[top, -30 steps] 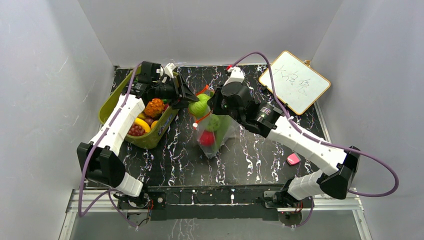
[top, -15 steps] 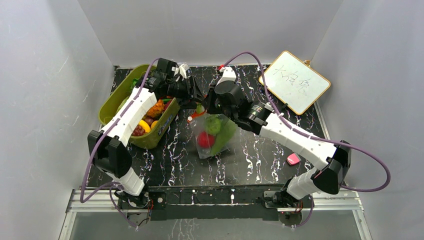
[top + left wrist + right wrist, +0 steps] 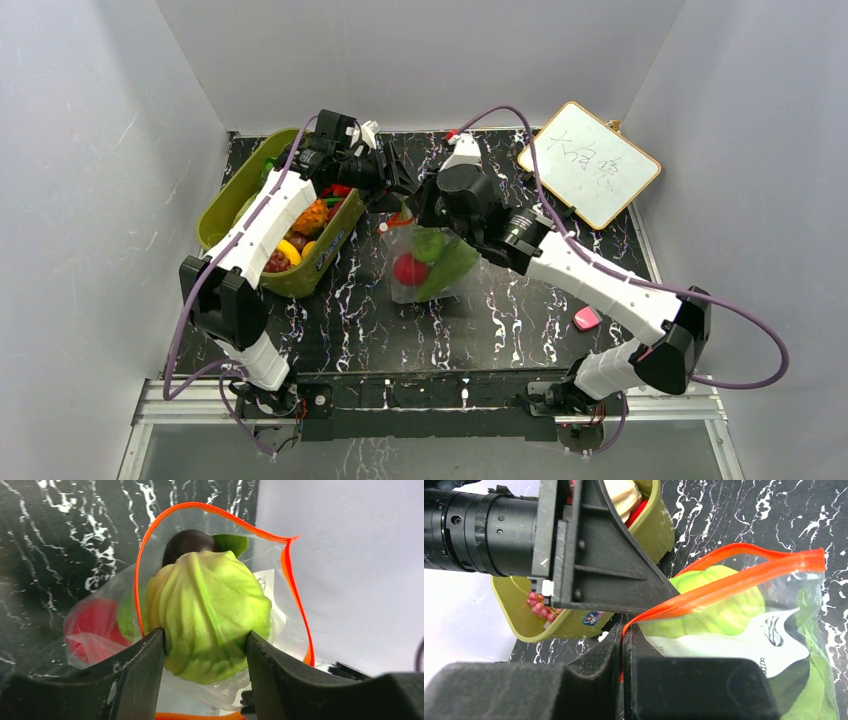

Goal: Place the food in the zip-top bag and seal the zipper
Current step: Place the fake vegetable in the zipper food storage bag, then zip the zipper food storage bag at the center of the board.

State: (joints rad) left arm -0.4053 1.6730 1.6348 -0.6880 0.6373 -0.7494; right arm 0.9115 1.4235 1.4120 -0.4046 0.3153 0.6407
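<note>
**Bag: cabbage held at the mouth**

Bag (image 3: 428,270) lies mid-table, just right of the tub (image 3: 222,208), mouth toward the far side, body toward the near side. Mouth is open: in the left wrist view the zipper (image 3: 140,580) forms a wide orange loop.

Left gripper (image 3: 202,641): fingers about half open on the cabbage (image 3: 207,615), one on each side. Cabbage sits in the loop of the mouth, with clear film around its far part.

Right gripper (image 3: 624,630): fingers pressed together on the zipper's near end. The strip runs taut from the pinch to the right. It lifts that edge of the mouth over the cabbage.

Inside the bag: red fruit (image 3: 410,268) at left, green leaf (image 3: 452,266) at right, and a dark round piece (image 3: 186,544) beyond the cabbage.

Tub holds orange (image 3: 309,216), yellow (image 3: 290,248) and grape (image 3: 274,262) pieces.

Top view: both grippers meet at the bag's far end. Board (image 3: 590,165) is at far right, well apart from the bag.
</note>
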